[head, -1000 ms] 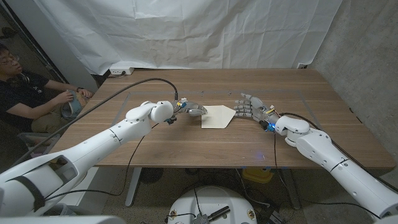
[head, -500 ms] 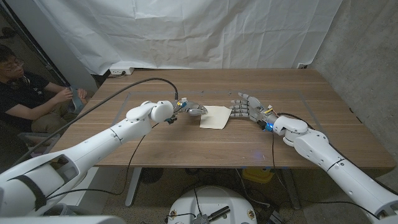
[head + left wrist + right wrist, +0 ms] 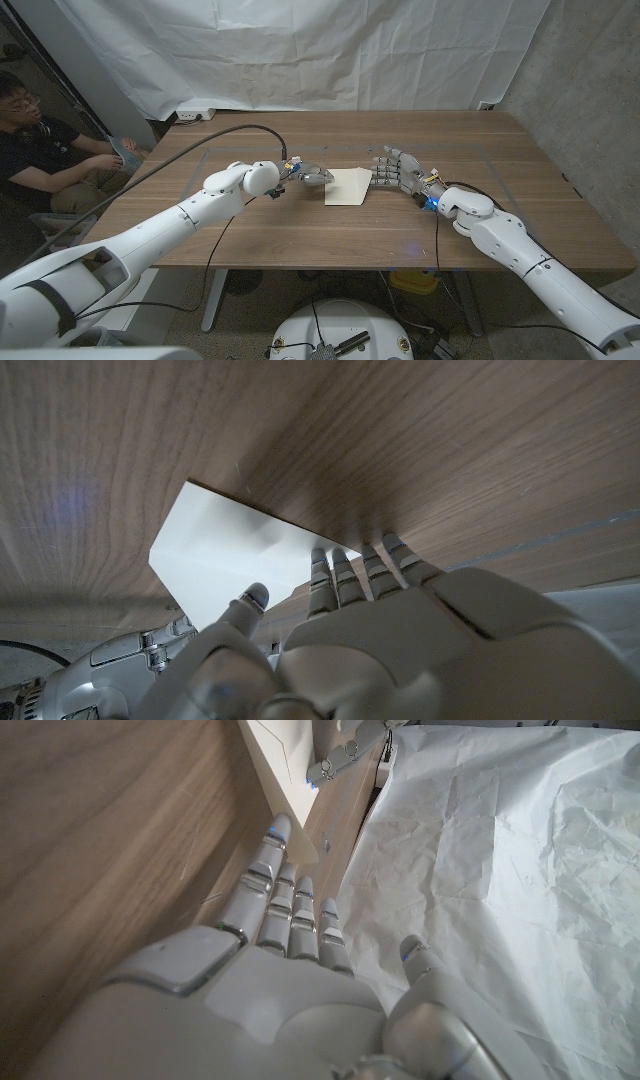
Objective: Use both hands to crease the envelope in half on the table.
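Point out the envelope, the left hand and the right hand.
envelope [image 3: 347, 186], head view, middle of its cream face.
left hand [image 3: 312, 176], head view, the fingers at the envelope's left edge.
right hand [image 3: 397, 171], head view, back of the hand beside the envelope's right edge.

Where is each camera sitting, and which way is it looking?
Head view: up on the robot's head, looking down at the wooden table; both arms come in, left hand and right hand at the envelope.
Left wrist view: on the left wrist, looking along the hand's back at the envelope.
Right wrist view: on the right wrist, looking along its hand toward the envelope and the white sheet behind.
All three share the envelope.
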